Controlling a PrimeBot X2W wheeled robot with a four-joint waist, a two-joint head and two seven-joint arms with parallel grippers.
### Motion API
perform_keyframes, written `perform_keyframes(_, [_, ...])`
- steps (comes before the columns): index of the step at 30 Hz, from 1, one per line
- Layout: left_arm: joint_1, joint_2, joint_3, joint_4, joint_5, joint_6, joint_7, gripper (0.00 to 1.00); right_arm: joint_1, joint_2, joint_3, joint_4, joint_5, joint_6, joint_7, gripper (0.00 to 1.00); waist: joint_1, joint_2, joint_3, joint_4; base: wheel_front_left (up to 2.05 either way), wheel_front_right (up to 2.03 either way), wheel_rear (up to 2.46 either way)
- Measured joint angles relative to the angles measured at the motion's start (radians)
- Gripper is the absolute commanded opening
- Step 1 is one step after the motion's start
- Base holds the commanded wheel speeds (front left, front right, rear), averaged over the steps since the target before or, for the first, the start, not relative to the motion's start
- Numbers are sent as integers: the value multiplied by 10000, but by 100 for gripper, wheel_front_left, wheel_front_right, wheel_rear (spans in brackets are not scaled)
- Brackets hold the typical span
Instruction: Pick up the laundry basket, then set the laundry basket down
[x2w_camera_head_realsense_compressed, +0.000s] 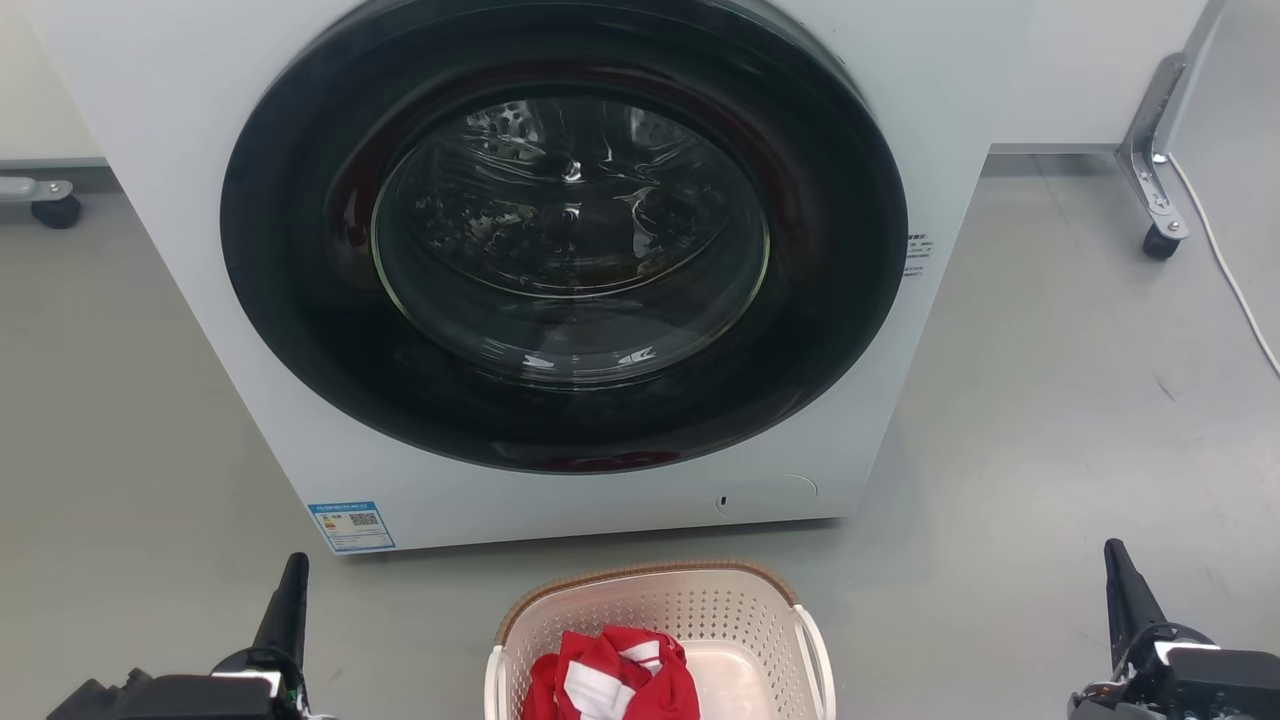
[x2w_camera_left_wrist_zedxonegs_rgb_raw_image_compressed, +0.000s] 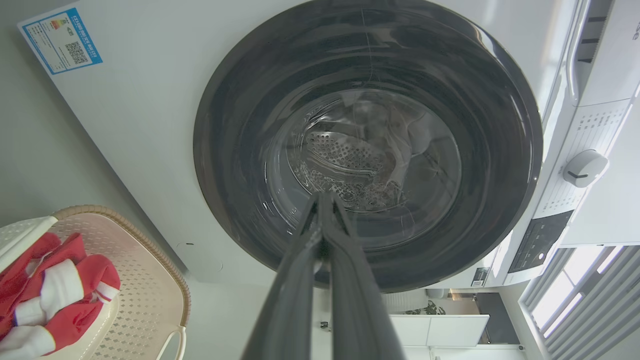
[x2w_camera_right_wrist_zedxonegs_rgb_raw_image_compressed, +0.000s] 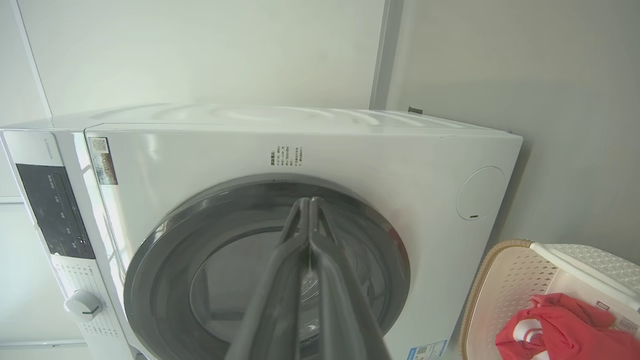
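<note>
Laundry basket (x2w_camera_head_realsense_compressed: 700, 610) on floor (x2w_camera_head_realsense_compressed: 1050, 400) by washer (x2w_camera_head_realsense_compressed: 565, 240), red cloth (x2w_camera_head_realsense_compressed: 610, 680) inside. My left gripper (x2w_camera_left_wrist_zedxonegs_rgb_raw_image_compressed: 322, 200) pressed together, right gripper (x2w_camera_right_wrist_zedxonegs_rgb_raw_image_compressed: 310, 202) too.

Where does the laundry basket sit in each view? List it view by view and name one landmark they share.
Head view: laundry basket at bottom centre, cut by the bottom edge.
Left wrist view: laundry basket in the lower left corner.
Right wrist view: laundry basket in the lower right corner.
Shared landmark: the washing machine's round dark door, in all three.
</note>
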Motion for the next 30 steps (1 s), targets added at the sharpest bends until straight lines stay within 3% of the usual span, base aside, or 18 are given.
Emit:
perform_keyframes(6, [-142,-48,86,94,-562,-54,100,0,-6,92,-199,52,474,88,134,0,0,0,-23,10,0,0,0])
perform_keyframes(30, [-142,-54,88,113,-571,-127,100,0,-8,102,-201,56,474,132,134,0,0,0,-23,10,0,0,0])
